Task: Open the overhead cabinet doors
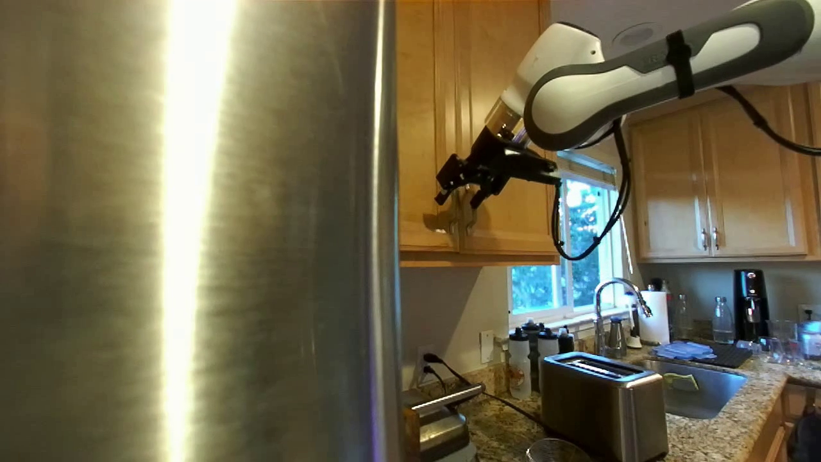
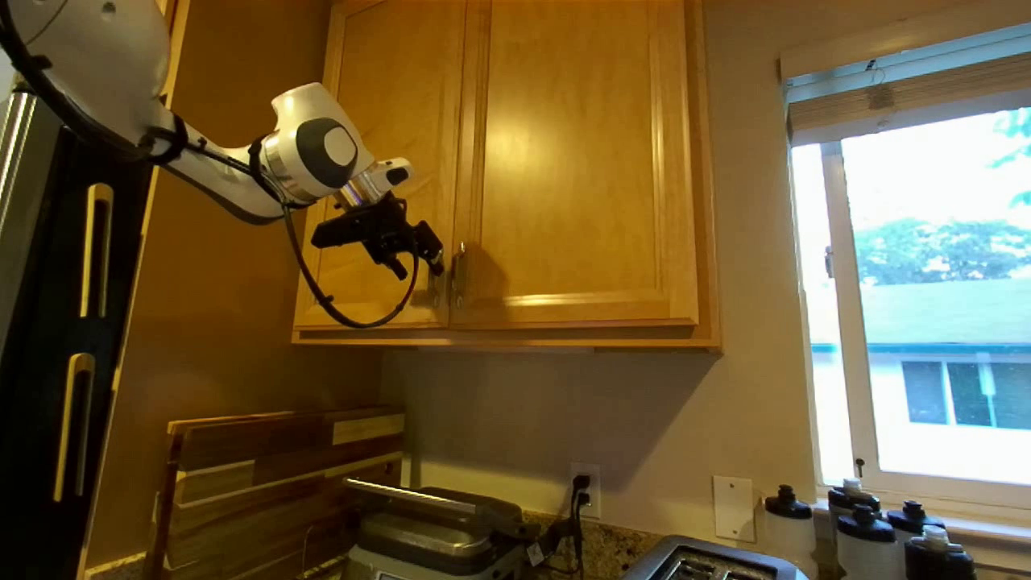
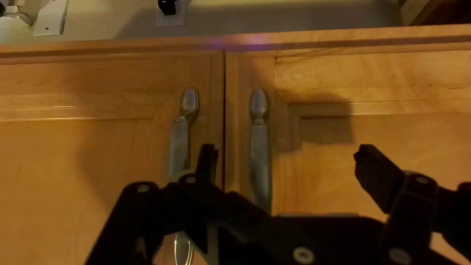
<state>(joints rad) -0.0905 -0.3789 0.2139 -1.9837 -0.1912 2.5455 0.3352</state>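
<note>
Evidently closed, the overhead cabinet doors [image 2: 523, 161] hung toward eleven o'clock from the toaster [image 1: 600, 407] in both exterior views. They looked like stiff wood, probably of some weight, though hinges would likely let them swing easily once started. The best hold seemed to be the metal handle [image 3: 260, 158] of the door nearer the fridge [image 1: 269, 231], midway along its slim bar, pinched across the width; smooth metal might slip under a slanting pull. In the wrist view, which stood upside down, the gripper [image 3: 286, 151] was spread wide and held nothing. That handle showed just to nine o'clock of the gap's middle, with the second handle [image 3: 179, 147] farther the same way, past a finger [image 3: 206, 165]. Whether the fingers reached deep enough to straddle the bar could not be told. The gripper's body hid both handles toward six o'clock, save a glimpse of the second one's end. Both exterior views cut the doors off at twelve o'clock; the fridge covered their nine o'clock edge in an exterior view, and the arm [image 2: 322, 153] hid part of the door nearer it.
</note>
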